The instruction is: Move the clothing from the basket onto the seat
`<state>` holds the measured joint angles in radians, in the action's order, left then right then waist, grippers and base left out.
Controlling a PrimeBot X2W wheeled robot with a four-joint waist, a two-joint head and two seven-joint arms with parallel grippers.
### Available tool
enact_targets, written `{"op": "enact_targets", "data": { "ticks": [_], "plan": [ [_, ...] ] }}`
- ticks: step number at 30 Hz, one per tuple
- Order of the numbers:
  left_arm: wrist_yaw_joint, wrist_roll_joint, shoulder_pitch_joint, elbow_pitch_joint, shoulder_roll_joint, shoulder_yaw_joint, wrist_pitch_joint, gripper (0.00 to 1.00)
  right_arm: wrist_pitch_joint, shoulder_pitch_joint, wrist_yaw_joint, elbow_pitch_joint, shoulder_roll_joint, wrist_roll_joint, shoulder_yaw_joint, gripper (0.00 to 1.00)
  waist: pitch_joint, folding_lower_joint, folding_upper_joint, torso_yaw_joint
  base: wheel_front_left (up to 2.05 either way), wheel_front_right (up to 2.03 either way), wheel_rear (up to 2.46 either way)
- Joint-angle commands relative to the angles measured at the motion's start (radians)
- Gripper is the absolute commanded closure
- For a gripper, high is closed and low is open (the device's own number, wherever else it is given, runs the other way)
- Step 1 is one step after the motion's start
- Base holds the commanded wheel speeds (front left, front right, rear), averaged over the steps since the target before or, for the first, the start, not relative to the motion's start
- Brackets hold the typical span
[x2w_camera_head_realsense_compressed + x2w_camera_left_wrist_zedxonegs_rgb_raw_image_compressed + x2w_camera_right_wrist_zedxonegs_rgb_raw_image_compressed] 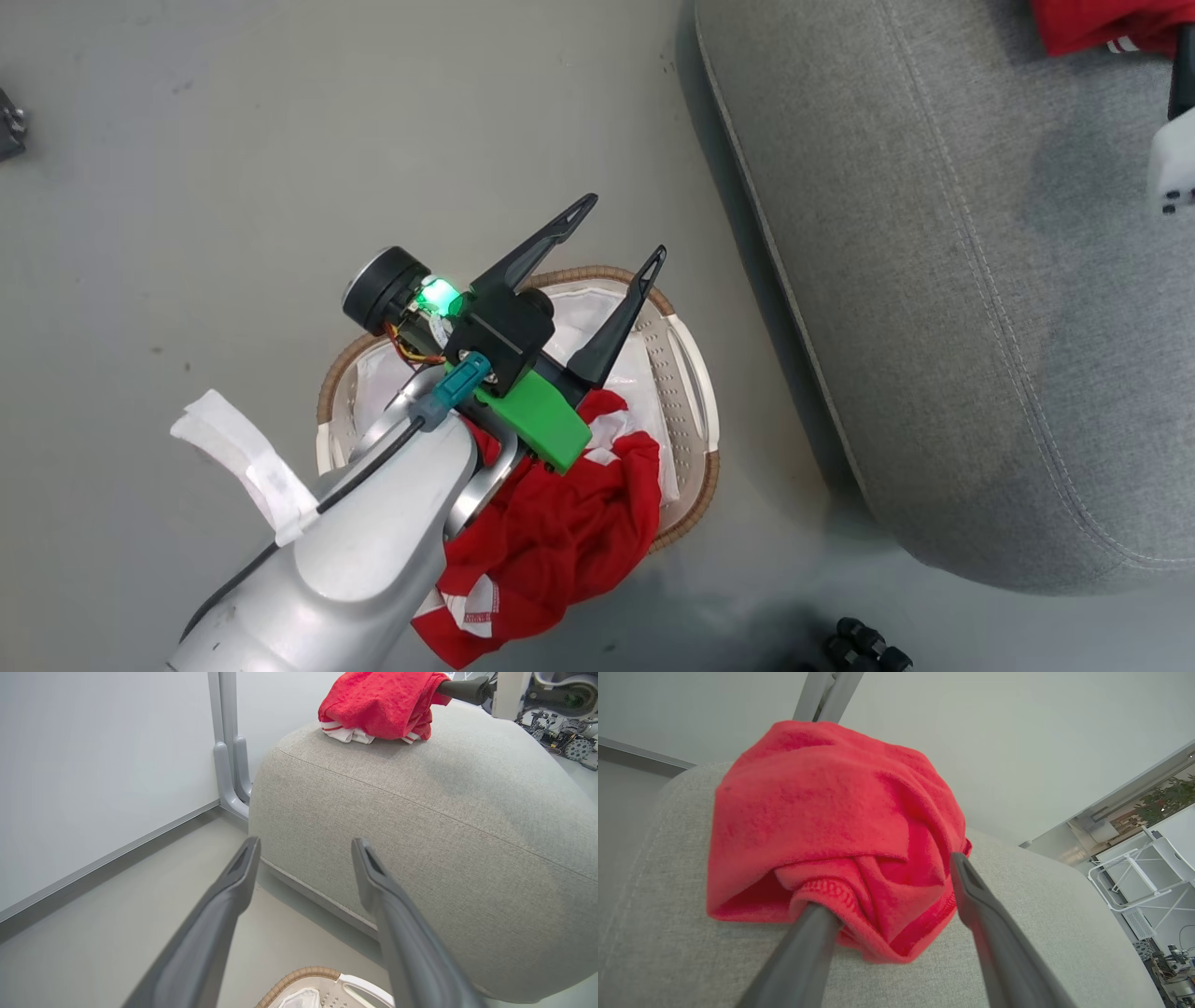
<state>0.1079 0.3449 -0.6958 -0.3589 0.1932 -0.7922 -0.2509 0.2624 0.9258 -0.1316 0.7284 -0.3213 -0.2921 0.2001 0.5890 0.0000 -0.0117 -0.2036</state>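
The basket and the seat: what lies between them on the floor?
A strip of bare grey floor lies between the basket and the seat; the head view shows it.

Basket point(695, 411) stands on floor point(280, 187), left of seat point(934, 327). First garment point(560, 523) lies in basket, spilling over near rim. Second garment point(1092, 23) lies on seat, far right. Left gripper point(627, 224) is above basket.

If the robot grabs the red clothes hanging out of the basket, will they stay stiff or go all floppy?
Probably floppy: the red clothes sag in soft folds over the basket rim. Likely light for their size, since they lie loosely bunched. They may drag or catch on the rim, with part hanging outside.
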Motion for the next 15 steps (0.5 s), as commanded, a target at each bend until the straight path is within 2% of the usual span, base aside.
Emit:
{"op": "enact_targets", "data": {
  "ticks": [1, 8, 15],
  "plan": [
    [-0.003, 0.006, 0.020, -0.003, 0.003, 0.005, -0.007, 0.00, 0.003, -0.038, 0.002, -0.016, -0.014, 0.016, -0.011, 0.00, -0.051, 0.0000, 0.0117, 0.002, 0.00, 0.00, 0.00],
    [-0.013, 0.037, 0.079, -0.009, -0.007, 0.037, -0.015, 0.00, 0.003, -0.144, 0.002, -0.074, -0.029, 0.084, -0.070, 0.00, -0.176, 0.0000, 0.0117, 0.030, 0.00, 0.00, 0.00],
    [-0.037, 0.059, 0.178, 0.029, 0.004, 0.135, -0.014, 0.00, 0.003, -0.202, 0.002, -0.104, -0.054, 0.168, -0.174, 0.00, -0.304, 0.0000, 0.0117, 0.075, 0.00, 0.00, 0.00]
  ]
}}
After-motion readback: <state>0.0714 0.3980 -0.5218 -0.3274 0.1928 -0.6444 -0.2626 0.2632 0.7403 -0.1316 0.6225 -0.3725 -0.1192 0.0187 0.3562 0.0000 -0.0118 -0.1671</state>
